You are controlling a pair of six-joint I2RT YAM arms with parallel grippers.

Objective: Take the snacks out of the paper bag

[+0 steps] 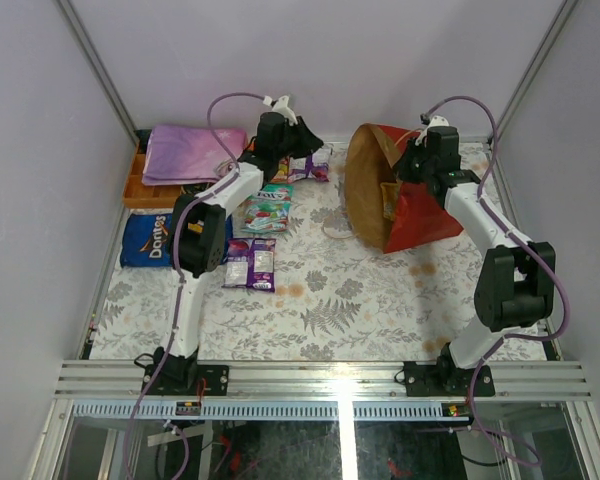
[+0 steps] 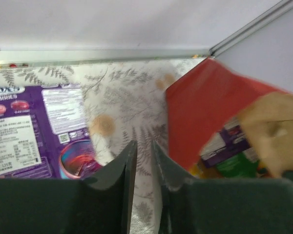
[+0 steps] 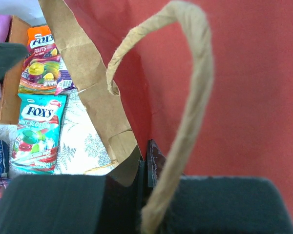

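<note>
Fern-patterned tablecloth (image 1: 360, 300) covers the table. At upper right of the overhead view the paper bag (image 1: 420, 222) lies on its side, mouth facing left, with snacks (image 2: 229, 156) inside. The right gripper (image 3: 145, 152) is pinched on its rim. The left gripper (image 2: 144, 146), upper centre, holds nothing, jaws a narrow gap apart, beside a purple packet (image 2: 34, 131).

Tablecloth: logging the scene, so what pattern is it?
The tablecloth has grey ferns and flowers on white, clearest from above.

snacks (image 1: 267, 213) lie on the table (image 1: 360, 292) left of the paper bag (image 1: 425, 222).
</note>
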